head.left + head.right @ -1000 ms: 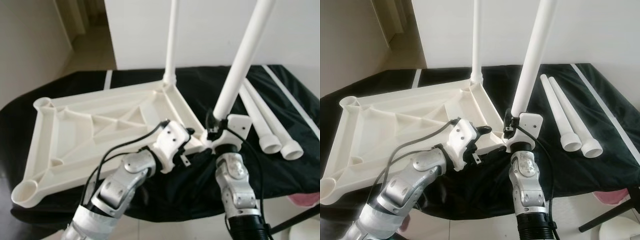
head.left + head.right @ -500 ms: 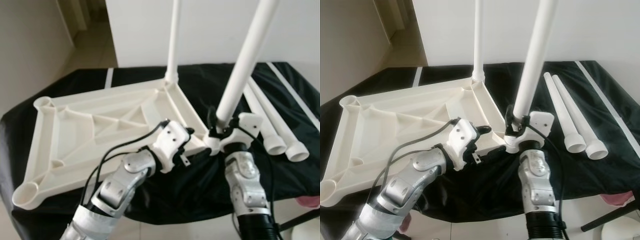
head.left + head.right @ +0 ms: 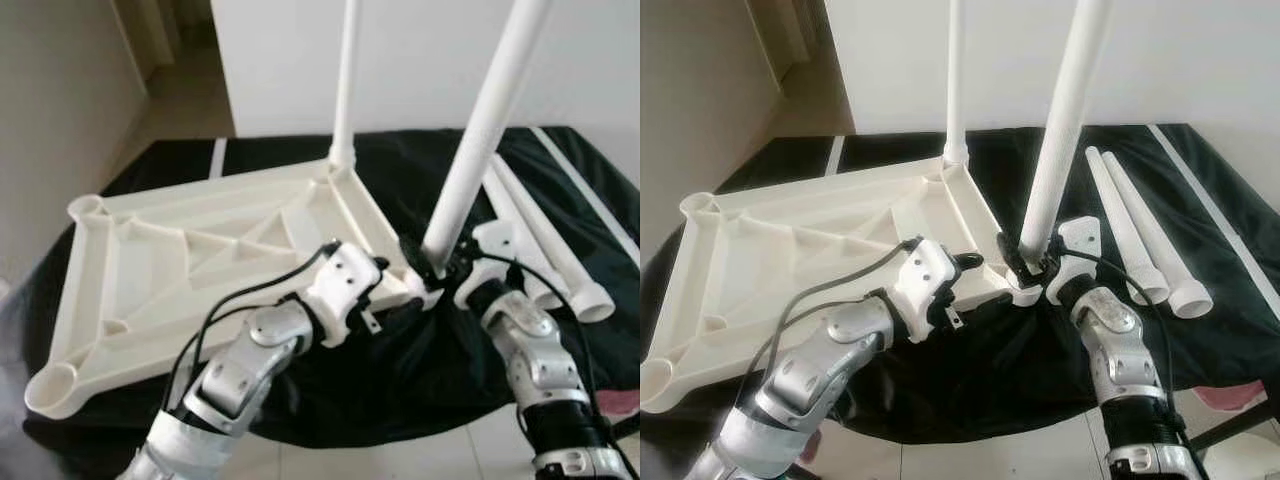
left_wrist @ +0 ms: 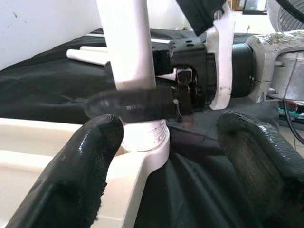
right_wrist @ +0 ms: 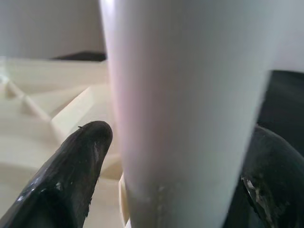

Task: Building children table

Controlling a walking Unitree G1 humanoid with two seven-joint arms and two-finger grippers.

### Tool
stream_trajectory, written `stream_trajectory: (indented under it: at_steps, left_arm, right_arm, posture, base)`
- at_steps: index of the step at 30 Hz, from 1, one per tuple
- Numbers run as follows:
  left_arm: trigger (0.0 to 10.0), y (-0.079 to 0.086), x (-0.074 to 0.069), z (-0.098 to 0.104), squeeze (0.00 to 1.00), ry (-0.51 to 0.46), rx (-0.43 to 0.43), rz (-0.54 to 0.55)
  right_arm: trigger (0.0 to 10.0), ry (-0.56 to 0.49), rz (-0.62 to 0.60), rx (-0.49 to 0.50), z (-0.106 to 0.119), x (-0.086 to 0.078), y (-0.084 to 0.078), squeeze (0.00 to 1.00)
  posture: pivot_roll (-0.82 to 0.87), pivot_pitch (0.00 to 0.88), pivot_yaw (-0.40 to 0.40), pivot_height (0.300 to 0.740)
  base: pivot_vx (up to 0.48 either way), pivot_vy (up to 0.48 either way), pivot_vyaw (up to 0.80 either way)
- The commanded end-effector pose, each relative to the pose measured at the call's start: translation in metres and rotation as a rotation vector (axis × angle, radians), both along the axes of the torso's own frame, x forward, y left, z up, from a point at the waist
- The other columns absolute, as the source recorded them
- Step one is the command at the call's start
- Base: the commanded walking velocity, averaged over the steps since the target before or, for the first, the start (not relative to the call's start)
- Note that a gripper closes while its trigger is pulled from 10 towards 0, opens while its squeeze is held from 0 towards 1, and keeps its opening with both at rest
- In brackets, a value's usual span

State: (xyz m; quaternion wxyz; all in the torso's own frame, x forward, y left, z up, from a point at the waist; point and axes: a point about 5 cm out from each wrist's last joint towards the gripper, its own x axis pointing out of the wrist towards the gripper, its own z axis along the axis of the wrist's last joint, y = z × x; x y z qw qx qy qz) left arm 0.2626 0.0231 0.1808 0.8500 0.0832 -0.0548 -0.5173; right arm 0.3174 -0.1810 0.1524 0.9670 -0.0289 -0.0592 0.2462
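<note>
Right gripper [image 3: 1028, 262] jaws around leg [image 3: 1058, 130]; tabletop [image 3: 790, 250] upside-down

Home interior: tiled floor [image 3: 180, 100], white wall [image 3: 420, 60].

No readable text anywhere in these shots, as far as I can see. No labels, brand marks, numbers or signs that I can make out.
</note>
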Motion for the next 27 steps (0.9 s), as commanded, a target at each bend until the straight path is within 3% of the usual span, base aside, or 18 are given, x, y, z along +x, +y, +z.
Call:
stream_trajectory:
  at_steps: [1, 9, 10, 13, 14, 16, 17, 25, 26, 27]
  left_arm:
    - [10.0, -0.002, -0.001, -0.005, 0.0, 0.014, 0.029, -0.021]
    - [10.0, -0.003, -0.001, -0.009, 0.0, 0.015, 0.061, -0.034]
    - [10.0, -0.003, -0.001, -0.009, 0.0, 0.008, 0.064, -0.029]
    - [10.0, -0.003, -0.001, -0.009, 0.0, 0.004, 0.067, -0.026]
    - [10.0, -0.004, 0.0, -0.009, 0.0, -0.004, 0.07, -0.021]
    - [10.0, -0.004, 0.0, -0.009, 0.0, -0.022, 0.077, -0.011]
    - [10.0, -0.005, -0.001, -0.01, 0.0, -0.001, 0.078, -0.027]
    - [10.0, -0.005, 0.001, -0.016, 0.0, 0.027, 0.107, -0.013]
    - [10.0, -0.004, 0.002, -0.02, 0.0, 0.058, 0.112, -0.013]
    - [10.0, -0.004, 0.003, -0.022, 0.0, 0.075, 0.116, -0.012]
  right_arm:
    - [10.0, 0.0, 0.057, -0.034, 0.001, 0.003, 0.001, 0.0]
    - [10.0, 0.033, 0.167, -0.131, 0.004, 0.018, -0.008, 0.0]
    - [9.1, 0.039, 0.164, -0.139, 0.003, 0.02, -0.01, 0.0]
    - [9.1, 0.044, 0.164, -0.143, 0.003, 0.021, -0.012, 0.0]
    - [5.0, 0.052, 0.165, -0.15, 0.002, 0.022, -0.013, 0.0]
    - [3.4, 0.066, 0.186, -0.167, 0.0, 0.022, -0.015, 0.0]
    - [0.0, 0.075, 0.186, -0.172, -0.002, 0.022, -0.017, 0.0]
    - [0.0, 0.118, 0.18, -0.161, -0.009, 0.022, -0.025, 0.0]
    - [8.9, 0.125, 0.16, -0.153, -0.011, 0.023, -0.026, 0.0]
    - [8.9, 0.134, 0.146, -0.136, -0.013, 0.023, -0.026, 0.0]
  posture:
    - [-0.04, 0.026, 0.017, 0.74]
    - [-0.04, 0.016, 0.025, 0.74]
    - [-0.04, 0.016, 0.025, 0.74]
    - [-0.04, 0.016, 0.025, 0.74]
    - [-0.04, 0.012, 0.025, 0.74]
    - [-0.04, 0.008, 0.025, 0.74]
    - [-0.04, 0.008, 0.025, 0.74]
    - [-0.04, 0.002, 0.023, 0.74]
    - [-0.04, 0.002, 0.023, 0.74]
    - [-0.05, 0.001, 0.022, 0.74]
  base:
    - [0.0, 0.0, 0.0]
    - [0.0, 0.0, 0.0]
    - [0.0, 0.0, 0.0]
    - [0.0, 0.0, 0.0]
    - [0.0, 0.0, 0.0]
    - [0.0, 0.0, 0.0]
    - [0.0, 0.0, 0.0]
    - [0.0, 0.0, 0.0]
    - [0.0, 0.0, 0.0]
    - [0.0, 0.0, 0.0]
